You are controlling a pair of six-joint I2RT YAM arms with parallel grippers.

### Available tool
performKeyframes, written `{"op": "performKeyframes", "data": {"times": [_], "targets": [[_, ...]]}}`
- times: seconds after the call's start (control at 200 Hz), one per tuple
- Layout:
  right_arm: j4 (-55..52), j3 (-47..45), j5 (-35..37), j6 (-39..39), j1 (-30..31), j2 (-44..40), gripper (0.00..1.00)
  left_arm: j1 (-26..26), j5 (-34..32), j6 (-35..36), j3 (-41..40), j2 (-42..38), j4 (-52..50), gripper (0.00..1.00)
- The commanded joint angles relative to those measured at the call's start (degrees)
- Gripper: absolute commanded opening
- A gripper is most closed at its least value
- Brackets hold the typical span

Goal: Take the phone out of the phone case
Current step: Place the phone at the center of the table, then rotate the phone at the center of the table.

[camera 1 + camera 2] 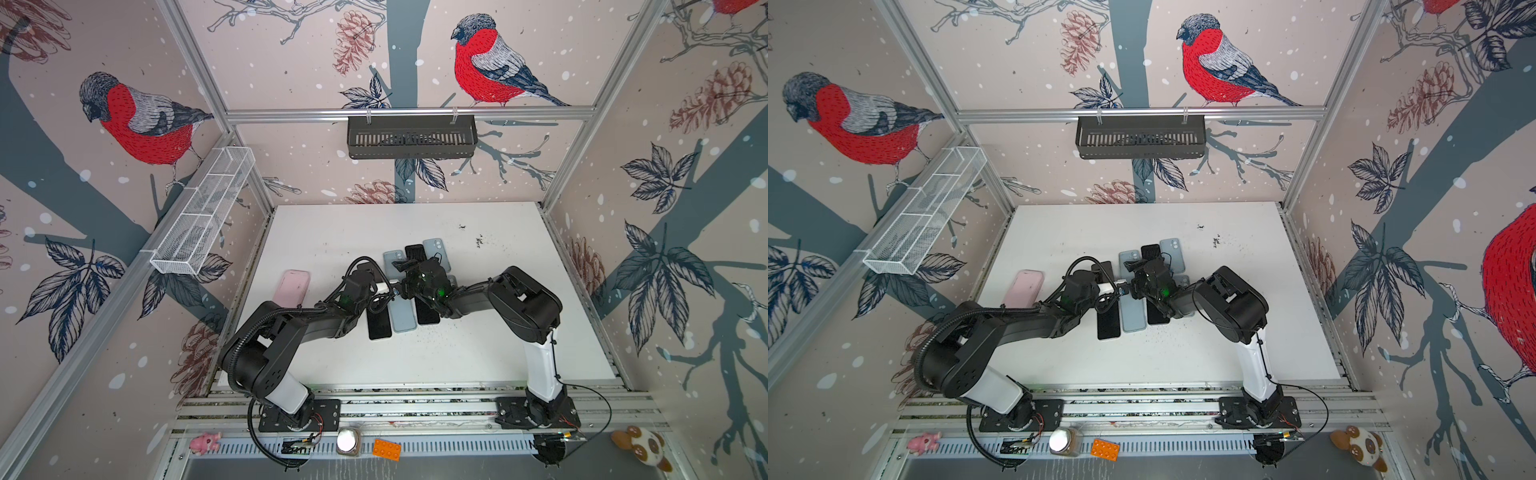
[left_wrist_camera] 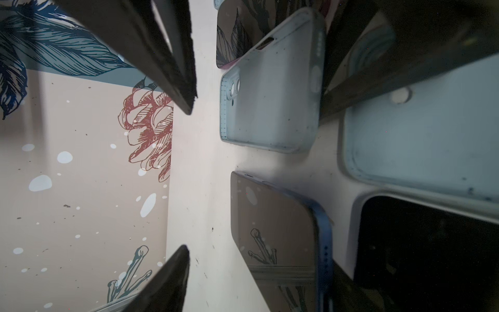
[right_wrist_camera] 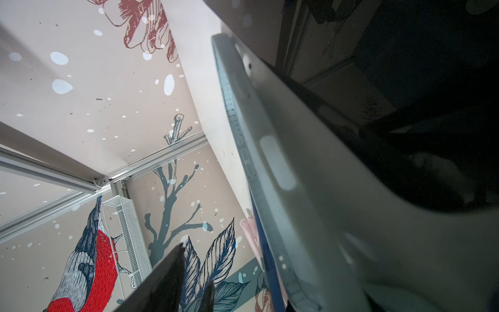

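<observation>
The phone case point(image 1: 402, 318), a pale blue, round-cornered soft shell, lies flat near the middle of the white tabletop point(image 1: 478, 357). Its far half is hidden under the two grippers in both top views, and from above I cannot tell whether a phone sits inside it. The black-and-white left arm point(image 1: 282, 345) and the black-and-white right arm point(image 1: 530, 307) reach in from the near rail and meet over that shell. The left gripper point(image 2: 188, 177) has its dark wedge fingers point(image 2: 167, 62) spread wide, with a pale blue case and a blue-edged phone in view between them, holding nothing. The right gripper point(image 1: 406, 286) stands parted too: in its wrist view one dark finger point(image 3: 162, 281) is well clear of a pale case edge point(image 3: 270, 162) with side buttons, while the other finger is lost in shadow. A pink rounded case point(image 1: 292, 286) lies apart, toward the left wall. A black glossy phone point(image 1: 379, 328) lies just beside the shell on its left, and a second black phone point(image 1: 427, 313) just beside it on the right. Behind them lies another pale blue case point(image 1: 394, 259) with a camera cutout. An orange toy brick point(image 1: 387, 449) sits on the front rail.
</observation>
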Motion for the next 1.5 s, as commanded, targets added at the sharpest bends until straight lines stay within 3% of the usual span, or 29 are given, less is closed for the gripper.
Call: {"op": "performKeyframes", "data": {"times": [0.0,0.09,0.13,0.245,0.26,0.28,0.565,0.685,1.206,1.411,1.496], "targets": [[0.7,-0.7,-2.9,-1.3,0.0,-0.7,0.78,0.0,-0.9,-0.8,0.4,0.0,2.8,0.71],[1.0,-1.2,-4.0,-2.0,-0.1,-1.2,0.83,-0.1,-0.9,-1.4,0.2,-0.5,2.2,0.77],[1.2,-1.5,-4.4,-2.6,-0.2,-1.7,0.88,-0.2,-1.1,-1.5,0.2,-0.7,1.9,0.86],[0.9,-2.7,-5.5,-3.9,-0.5,-3.4,0.91,-0.2,-1.5,-2.3,-0.2,-1.6,1.6,0.88],[0.8,-2.8,-5.5,-4.0,-0.6,-3.7,0.95,-0.3,-1.5,-2.3,-0.2,-1.8,1.4,0.96],[0.6,-3.0,-5.6,-4.1,-0.5,-3.9,0.98,-0.3,-1.5,-2.3,-0.1,-1.9,1.3,0.99],[-0.8,-4.0,-7.6,-5.8,-1.3,-7.3,1.00,-0.9,-3.4,-5.5,-0.2,-4.7,-0.3,0.99],[-2.2,-4.7,-8.3,-6.7,-1.3,-8.9,1.00,-1.0,-1.7,-7.1,0.6,-6.0,-5.6,0.99],[2.6,-15.3,-9.7,-7.3,-4.4,-17.1,1.00,-1.4,-5.8,-8.8,4.2,-1.1,-6.7,0.98],[2.9,-20.5,-10.9,-9.4,-8.3,-22.6,1.00,-3.6,-7.3,-10.5,4.6,-6.1,-7.6,0.99],[3.2,-22.7,-12.3,-12.5,-11.1,-25.8,1.00,-3.9,-7.3,-14.8,5.7,-10.6,-9.1,0.98]]}}
